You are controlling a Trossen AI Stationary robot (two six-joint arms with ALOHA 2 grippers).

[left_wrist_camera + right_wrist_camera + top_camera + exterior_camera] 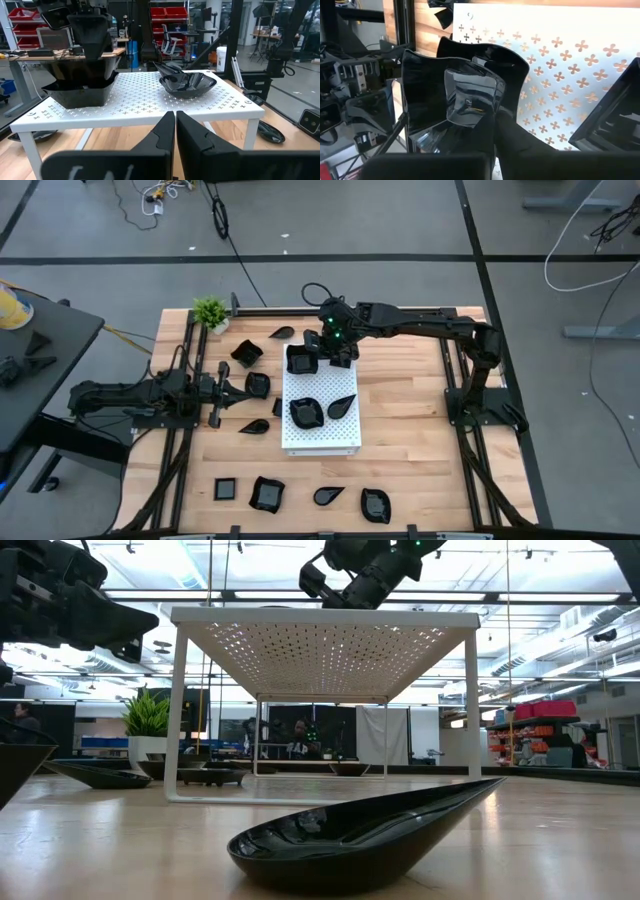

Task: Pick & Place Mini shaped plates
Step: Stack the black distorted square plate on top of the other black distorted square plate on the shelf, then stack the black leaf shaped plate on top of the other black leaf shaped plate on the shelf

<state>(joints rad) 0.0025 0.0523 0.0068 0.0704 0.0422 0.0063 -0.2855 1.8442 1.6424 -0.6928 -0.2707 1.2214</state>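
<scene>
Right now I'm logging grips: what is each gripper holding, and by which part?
Right gripper pinches a square black plate by its rim, over the white board. Left gripper is shut on nothing.

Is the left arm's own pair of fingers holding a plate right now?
No. In the left wrist view the left fingers are pressed together with nothing between them, short of the white board.

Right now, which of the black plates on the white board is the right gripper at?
The square plate at the board's far left corner; the right gripper is at its rim. The wavy plate and leaf plate lie apart, untouched.
</scene>
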